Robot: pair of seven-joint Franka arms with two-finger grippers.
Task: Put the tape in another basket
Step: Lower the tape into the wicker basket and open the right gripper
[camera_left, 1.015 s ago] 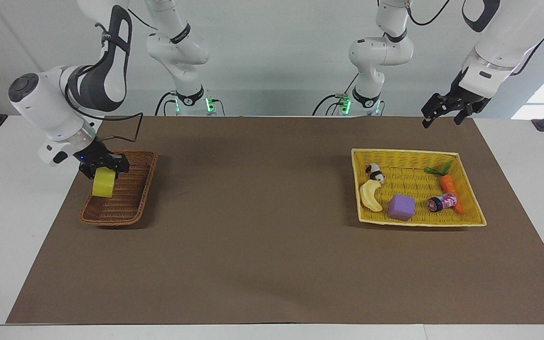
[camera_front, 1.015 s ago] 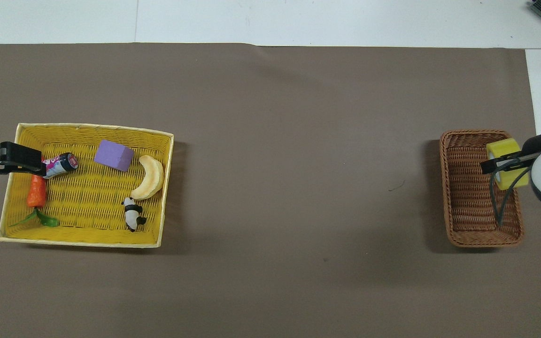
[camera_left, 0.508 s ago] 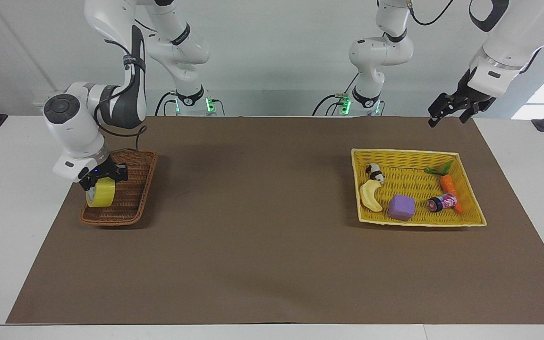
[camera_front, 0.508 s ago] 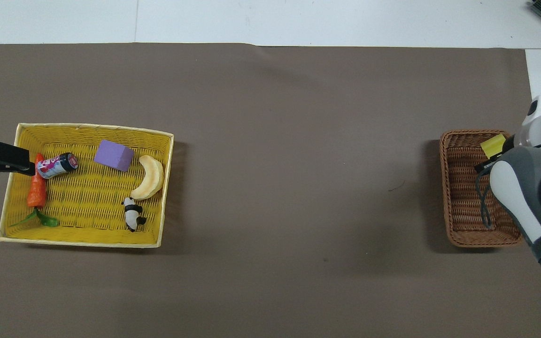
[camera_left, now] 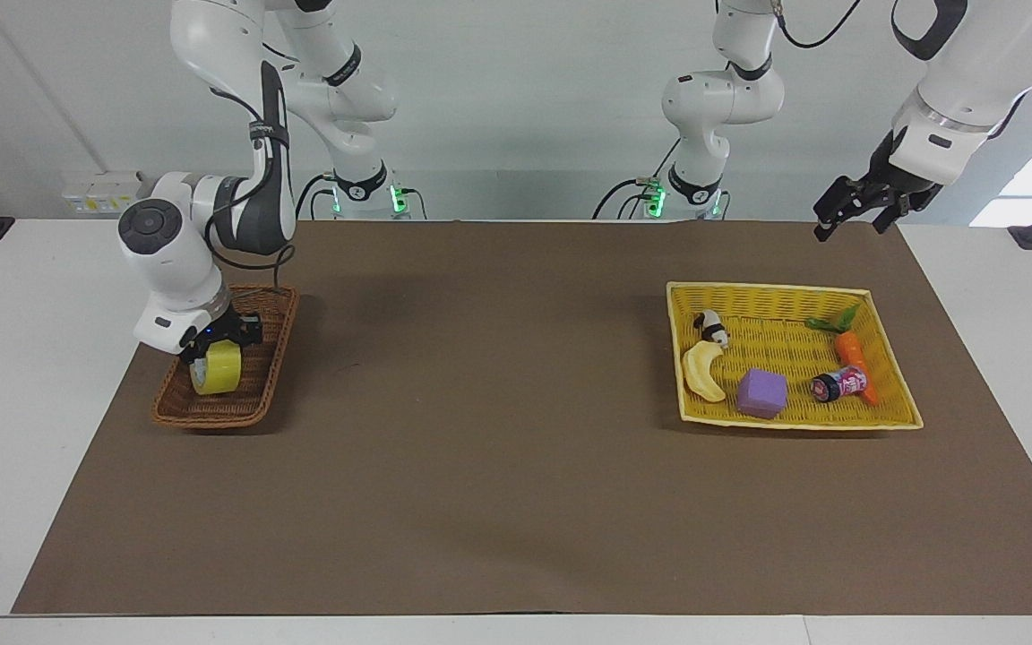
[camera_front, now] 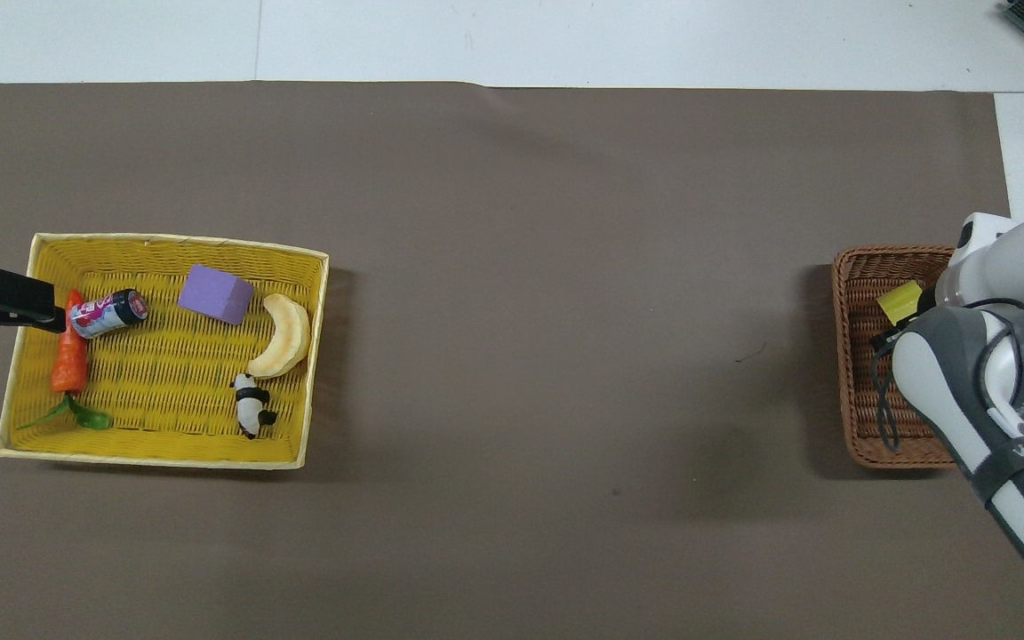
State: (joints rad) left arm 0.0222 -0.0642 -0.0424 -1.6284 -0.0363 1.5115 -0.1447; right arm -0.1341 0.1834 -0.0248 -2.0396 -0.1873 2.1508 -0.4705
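The tape (camera_left: 216,369), a yellow roll, stands on edge inside the dark brown wicker basket (camera_left: 258,394), low against its floor. My right gripper (camera_left: 217,351) comes down on the roll from above, and its fingers are starting to let it go. In the overhead view the right arm covers most of the basket (camera_front: 859,373), and only a corner of the tape (camera_front: 899,302) shows. My left gripper (camera_left: 849,229) hangs open and empty in the air at the left arm's end of the table, over the mat beside the yellow basket (camera_left: 894,414).
The yellow basket (camera_front: 165,436) holds a purple cube (camera_left: 761,392), a pale banana (camera_left: 702,372), a panda figure (camera_left: 711,328), a carrot (camera_left: 855,354) and a small can (camera_left: 837,384). Brown mat covers the table between the two baskets.
My right arm has turned and lowered the tape deeper into the brown basket, toward its middle. My left gripper has stayed almost still beside the yellow basket.
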